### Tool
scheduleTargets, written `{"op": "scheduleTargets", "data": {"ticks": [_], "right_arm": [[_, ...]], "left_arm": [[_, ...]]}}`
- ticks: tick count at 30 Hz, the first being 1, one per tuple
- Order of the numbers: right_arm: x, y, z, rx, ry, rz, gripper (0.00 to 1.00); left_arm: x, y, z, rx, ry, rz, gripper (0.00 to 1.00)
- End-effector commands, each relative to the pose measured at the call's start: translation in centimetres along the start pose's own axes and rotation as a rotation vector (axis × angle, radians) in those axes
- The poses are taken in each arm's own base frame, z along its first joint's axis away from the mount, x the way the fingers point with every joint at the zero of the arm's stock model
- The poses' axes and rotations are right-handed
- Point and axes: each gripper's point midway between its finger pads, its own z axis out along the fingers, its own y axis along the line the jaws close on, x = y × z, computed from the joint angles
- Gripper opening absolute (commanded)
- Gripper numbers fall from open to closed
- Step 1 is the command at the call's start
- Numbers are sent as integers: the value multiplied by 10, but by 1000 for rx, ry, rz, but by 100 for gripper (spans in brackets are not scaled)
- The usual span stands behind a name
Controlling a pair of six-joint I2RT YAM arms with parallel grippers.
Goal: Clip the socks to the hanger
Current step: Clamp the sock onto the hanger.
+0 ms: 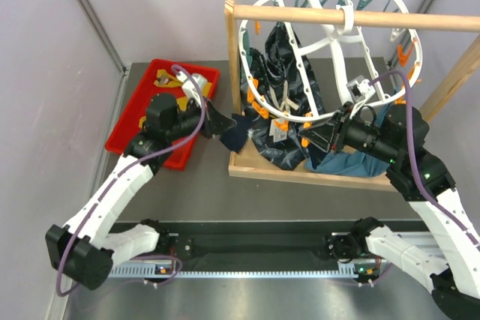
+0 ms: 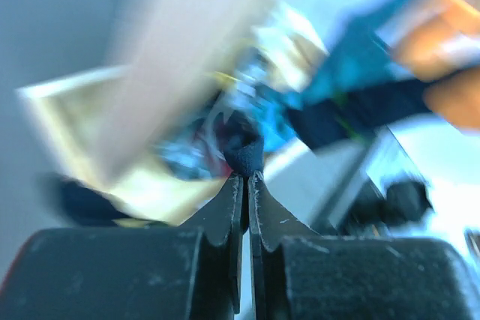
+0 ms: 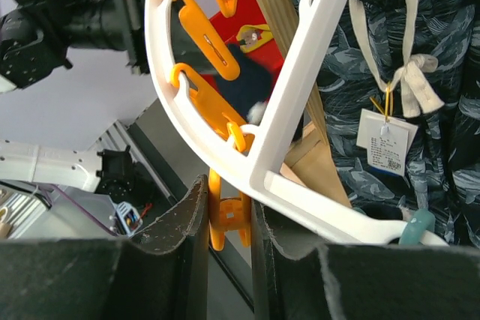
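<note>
The white oval hanger [image 1: 330,43] with orange and teal pegs hangs tilted from the wooden rod. My left gripper [image 1: 223,123] is shut on a dark navy sock [image 1: 237,132], held just left of the hanger's lower rim; the left wrist view shows the sock [image 2: 244,151] pinched at my fingertips, with a blurred background. My right gripper [image 1: 313,135] is shut on an orange peg [image 3: 229,219] under the hanger's white rim [image 3: 300,80]. Mustard-yellow socks [image 1: 163,78] lie in the red tray.
A wooden rod-and-post rack [image 1: 352,17] stands on a wooden base [image 1: 300,171]. A large dark patterned cloth [image 1: 289,73] with a tag [image 3: 386,140] and a teal-blue cloth [image 1: 352,161] hang inside it. The red tray [image 1: 139,114] sits at the left.
</note>
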Motion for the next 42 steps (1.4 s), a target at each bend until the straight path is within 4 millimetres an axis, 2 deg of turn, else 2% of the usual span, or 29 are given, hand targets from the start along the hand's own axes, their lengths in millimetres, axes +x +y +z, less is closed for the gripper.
{"op": "scheduleTargets", "data": {"ticks": [1,7,8,13,15,23,28,42], "right_arm": [[5,5,2,-26,42,37,0],[3,7,-2,-24,26,30,0],[3,7,-2,-23,24,30,0],[2,11,-5,-39,13,32,0],[3,12,-7,-44,12,34,0],[4,15,-9,-58,7,37,0],[4,18,-8,-78,3,46,0],[7,20,-8,-93,9,62,0]], "left_arm": [[9,-42,-10,165,-2,105,0],[24,-95,-17,365,41,118,0],[23,-111,-15,424,27,145,0],[34,-152,-12,570,81,199,0],[40,-159,-7,591,112,200,0],[35,-188,2,652,98,223,0],[33,-194,12,644,96,214,0],[33,-210,22,673,89,211,0]]}}
